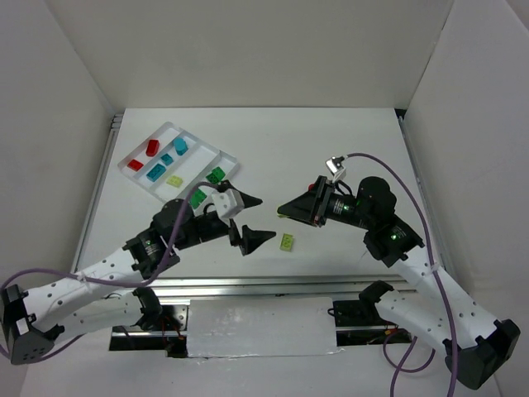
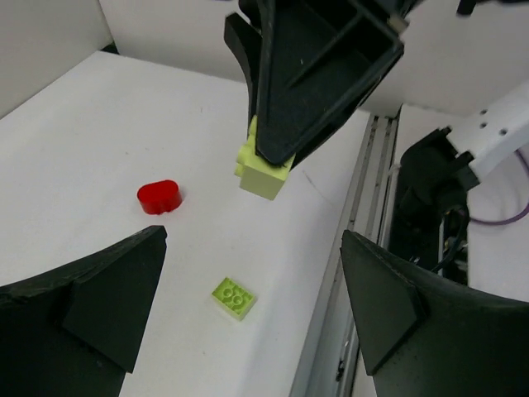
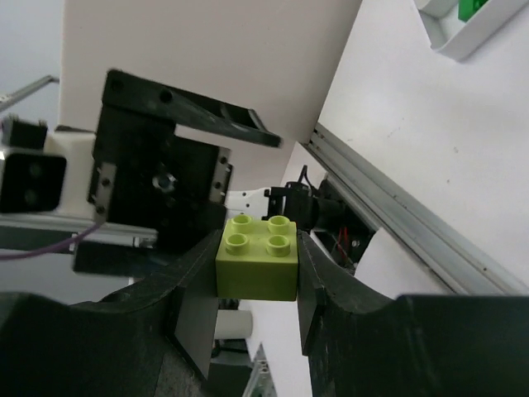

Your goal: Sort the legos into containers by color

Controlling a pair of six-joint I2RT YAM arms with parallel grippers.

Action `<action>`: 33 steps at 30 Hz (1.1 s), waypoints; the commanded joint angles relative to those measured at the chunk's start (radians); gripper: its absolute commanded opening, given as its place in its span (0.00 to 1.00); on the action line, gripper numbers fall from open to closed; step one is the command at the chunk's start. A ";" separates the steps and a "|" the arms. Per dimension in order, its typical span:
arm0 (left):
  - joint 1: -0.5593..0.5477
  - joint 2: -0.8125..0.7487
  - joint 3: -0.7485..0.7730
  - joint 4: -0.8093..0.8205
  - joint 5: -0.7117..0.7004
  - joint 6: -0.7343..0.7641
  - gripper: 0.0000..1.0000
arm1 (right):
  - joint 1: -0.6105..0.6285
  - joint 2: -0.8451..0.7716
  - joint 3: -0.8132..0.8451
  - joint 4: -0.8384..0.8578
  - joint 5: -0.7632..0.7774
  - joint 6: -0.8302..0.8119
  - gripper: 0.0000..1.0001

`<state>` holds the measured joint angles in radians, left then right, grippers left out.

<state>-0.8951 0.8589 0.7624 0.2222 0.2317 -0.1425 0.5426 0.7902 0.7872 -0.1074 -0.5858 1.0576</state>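
Robotics lab cell, white panel walls [image 1: 248,50], aluminium rails [image 1: 273,287], purple cabling [image 1: 369,155]

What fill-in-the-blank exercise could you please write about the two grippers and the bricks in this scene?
1. The right gripper is shut on a yellow-green brick showing ___ studs.
2. The left gripper is ___ and holds nothing.
3. On the table lie a flat yellow-green plate and a rounded brick coloured ___.
Missing words: four; open; red.
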 commanded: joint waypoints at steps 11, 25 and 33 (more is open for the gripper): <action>-0.071 0.069 0.118 0.118 0.006 0.164 0.98 | 0.000 -0.062 0.014 0.052 -0.085 0.137 0.00; -0.071 0.097 0.158 0.091 0.118 0.107 0.73 | 0.002 -0.034 -0.013 0.203 -0.157 0.216 0.00; -0.071 0.110 0.175 0.117 0.155 0.089 0.61 | 0.002 -0.013 -0.031 0.230 -0.154 0.225 0.00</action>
<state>-0.9611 0.9558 0.8818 0.2653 0.3477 -0.0406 0.5426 0.7712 0.7628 0.0574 -0.7227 1.2678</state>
